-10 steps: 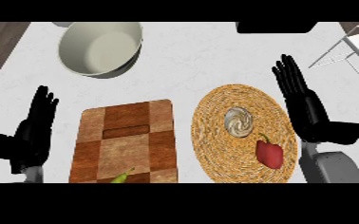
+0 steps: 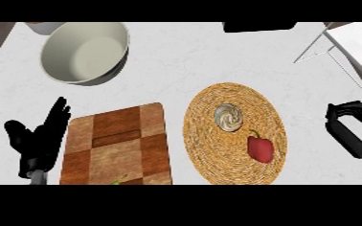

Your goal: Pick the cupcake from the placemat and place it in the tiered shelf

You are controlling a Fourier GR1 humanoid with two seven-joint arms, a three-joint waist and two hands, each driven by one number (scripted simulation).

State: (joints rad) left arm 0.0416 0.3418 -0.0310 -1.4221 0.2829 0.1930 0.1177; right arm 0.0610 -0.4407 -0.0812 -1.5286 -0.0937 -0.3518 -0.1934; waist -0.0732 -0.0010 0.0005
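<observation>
The cupcake [image 2: 230, 116] is seen on the round placemat [image 2: 205, 139], near the worktop's front edge, untouched, just beside a red pepper [image 2: 260, 148]. The right hand [image 2: 344, 127] is curled, empty; the left hand [image 2: 41, 136] rests open. The pepper risks being knocked in a sideways reach.

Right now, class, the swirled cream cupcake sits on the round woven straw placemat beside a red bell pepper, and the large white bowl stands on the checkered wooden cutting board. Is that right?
Not quite. In the head view the large white bowl stands on the bare white counter, beyond the checkered wooden cutting board. The swirled cream cupcake and red bell pepper do share the round woven straw placemat.
</observation>
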